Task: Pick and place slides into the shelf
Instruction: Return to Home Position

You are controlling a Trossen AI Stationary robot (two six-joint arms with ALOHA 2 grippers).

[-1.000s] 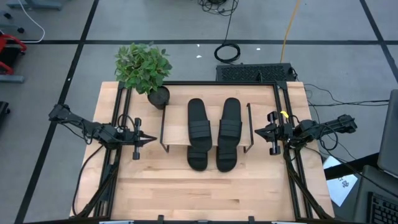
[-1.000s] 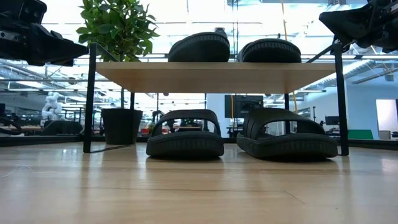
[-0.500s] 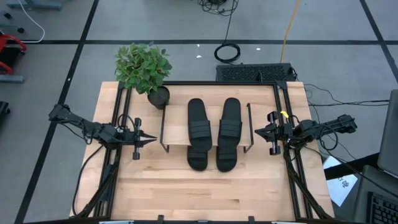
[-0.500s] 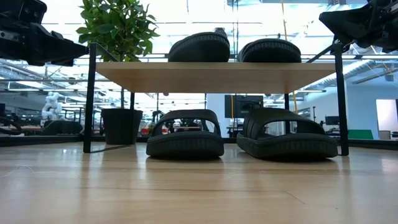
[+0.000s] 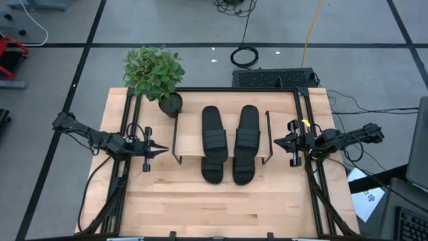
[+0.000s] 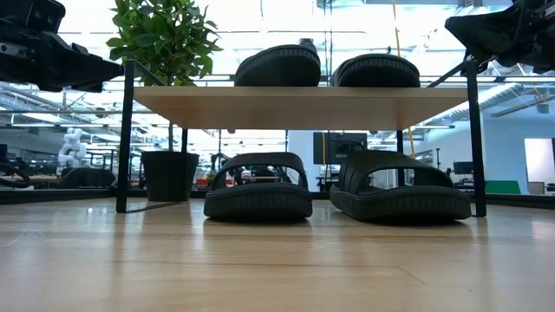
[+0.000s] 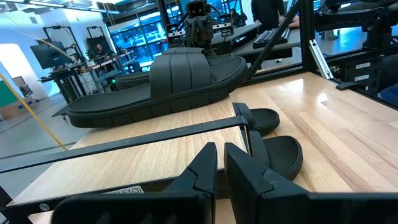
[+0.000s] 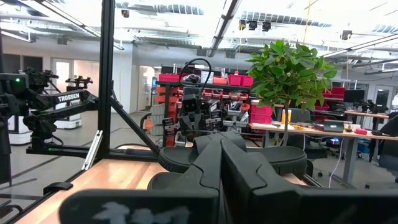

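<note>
The shelf (image 5: 190, 143) (image 6: 303, 106) stands mid-table on its thin black legs. Two black slides (image 5: 212, 129) (image 5: 248, 129) lie side by side on its board, also seen in the low view (image 6: 277, 65) (image 6: 377, 69). Two more slides (image 6: 258, 186) (image 6: 399, 186) rest on the tabletop under the board, their near ends (image 5: 214, 171) (image 5: 243, 171) sticking out. My left gripper (image 5: 166, 150) (image 7: 221, 149) hovers shut left of the shelf, pointing at it. My right gripper (image 5: 275, 141) (image 8: 221, 142) hovers shut right of the shelf, pointing at it.
A potted plant (image 5: 154, 72) (image 6: 165, 43) stands on the table at the shelf's far left corner. Black frame rails (image 5: 127, 134) (image 5: 309, 174) run along the table's left and right sides. Bare tabletop (image 5: 221, 207) lies near the front edge.
</note>
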